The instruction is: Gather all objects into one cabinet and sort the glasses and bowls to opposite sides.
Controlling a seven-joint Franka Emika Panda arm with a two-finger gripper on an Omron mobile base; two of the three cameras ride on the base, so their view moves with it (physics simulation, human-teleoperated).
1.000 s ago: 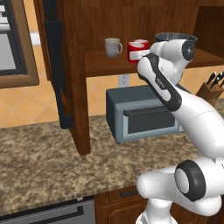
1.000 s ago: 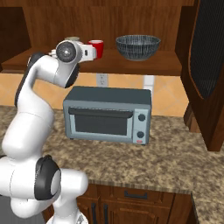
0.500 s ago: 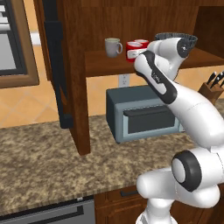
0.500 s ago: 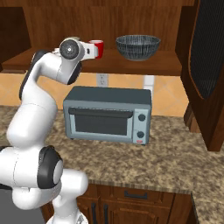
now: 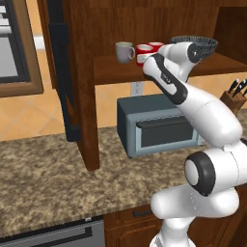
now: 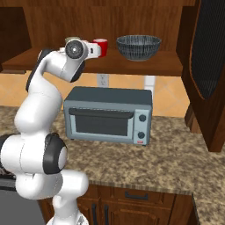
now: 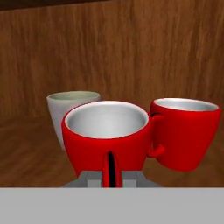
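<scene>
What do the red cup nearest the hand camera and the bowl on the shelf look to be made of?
Red cup: apparently glazed ceramic, glossy red outside with a smooth pale interior. Bowl: dark grey, matte, with a ribbed patterned wall; ceramic or stoneware perhaps, the render leaves it open.

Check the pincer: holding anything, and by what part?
Yes. The pincer is shut on the nearer red cup, gripping its handle, at the side facing the camera.

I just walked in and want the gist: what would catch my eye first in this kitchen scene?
The white arm reaches up to the cabinet shelf, and its gripper has its jaws shut on the handle of a red cup. A second red cup sits right beside it, with a pale mug behind. Farther right on the shelf rests a wide dark bowl, above the grey toaster oven.
</scene>
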